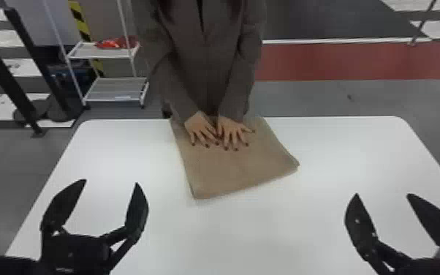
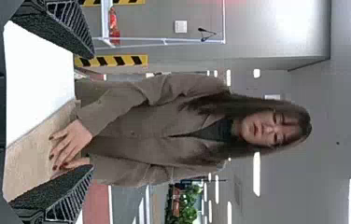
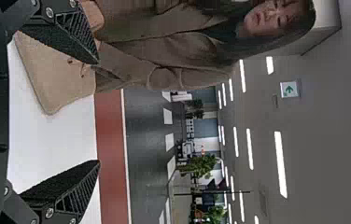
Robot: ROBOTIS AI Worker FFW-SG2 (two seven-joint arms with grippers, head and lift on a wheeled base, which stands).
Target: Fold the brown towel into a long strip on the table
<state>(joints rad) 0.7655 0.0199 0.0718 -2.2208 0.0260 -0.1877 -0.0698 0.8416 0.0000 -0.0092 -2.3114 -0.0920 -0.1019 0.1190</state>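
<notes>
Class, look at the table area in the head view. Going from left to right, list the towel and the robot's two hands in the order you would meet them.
The robot's left hand → the brown towel → the robot's right hand.

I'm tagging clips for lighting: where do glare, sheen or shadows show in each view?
Head view: soft sheen on the white table either side of the brown towel, faint shadow along the towel's near edge. Left wrist view: ceiling lights glow stark white; a bright patch on the pale wall. Right wrist view: those lights glare against the darker ceiling.
</notes>
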